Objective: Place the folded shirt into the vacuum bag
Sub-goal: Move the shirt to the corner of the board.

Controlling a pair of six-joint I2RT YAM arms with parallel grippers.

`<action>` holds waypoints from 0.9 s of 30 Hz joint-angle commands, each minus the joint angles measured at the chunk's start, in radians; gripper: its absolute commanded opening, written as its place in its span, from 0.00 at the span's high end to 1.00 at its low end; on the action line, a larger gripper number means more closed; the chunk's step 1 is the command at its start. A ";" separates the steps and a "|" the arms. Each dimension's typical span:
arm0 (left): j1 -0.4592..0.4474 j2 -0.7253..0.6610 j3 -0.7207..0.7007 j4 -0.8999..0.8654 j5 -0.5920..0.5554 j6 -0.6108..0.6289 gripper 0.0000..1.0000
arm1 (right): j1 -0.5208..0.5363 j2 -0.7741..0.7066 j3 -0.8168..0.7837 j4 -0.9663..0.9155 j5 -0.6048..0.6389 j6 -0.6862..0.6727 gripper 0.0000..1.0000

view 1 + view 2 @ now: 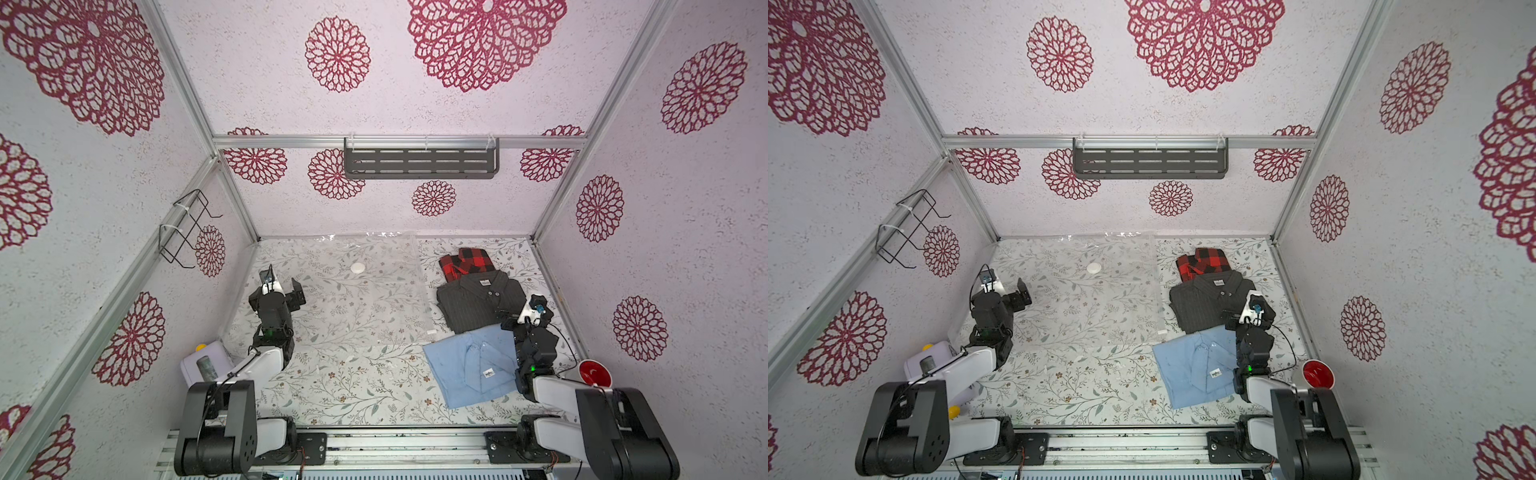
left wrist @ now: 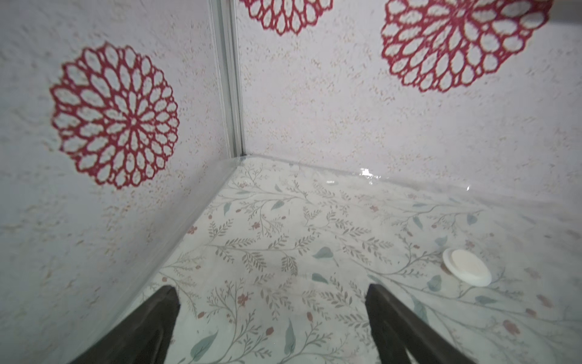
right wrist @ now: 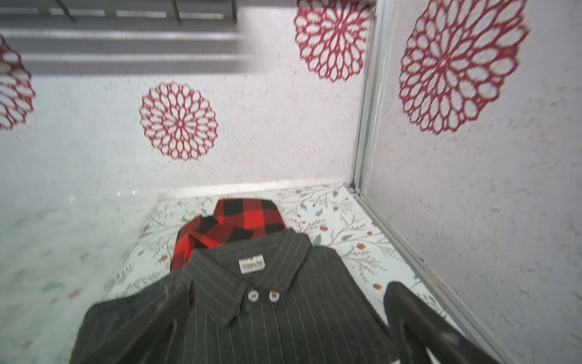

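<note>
The vacuum bag lies flat and clear on the floral table's left half, its white valve disc facing up. Three folded shirts lie to its right: a red plaid one at the back, a dark pinstriped one in the middle, and a light blue one in front. My right gripper hangs open over the pinstriped shirt's right part, holding nothing. Open and empty, my left gripper hovers above the bag's left edge.
A red cup stands at the front right beside the right arm. A white device with a yellow knob sits at the front left. A wire rack hangs on the left wall, a grey shelf on the back wall.
</note>
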 commanded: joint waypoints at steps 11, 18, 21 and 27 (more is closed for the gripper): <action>-0.033 -0.274 0.271 -0.762 0.201 -0.320 0.03 | -0.019 -0.428 0.206 -0.668 -0.214 0.395 0.01; -0.004 -0.235 0.211 -0.680 0.416 -0.538 0.03 | -0.057 -0.210 0.335 -0.711 -0.494 0.433 0.00; -0.009 -0.158 0.204 -0.611 0.502 -0.588 0.03 | -0.056 -0.067 0.406 -0.752 -0.569 0.430 0.01; -0.125 -0.004 0.222 -0.564 0.478 -0.596 0.03 | -0.049 0.210 0.543 -0.797 -0.740 0.420 0.14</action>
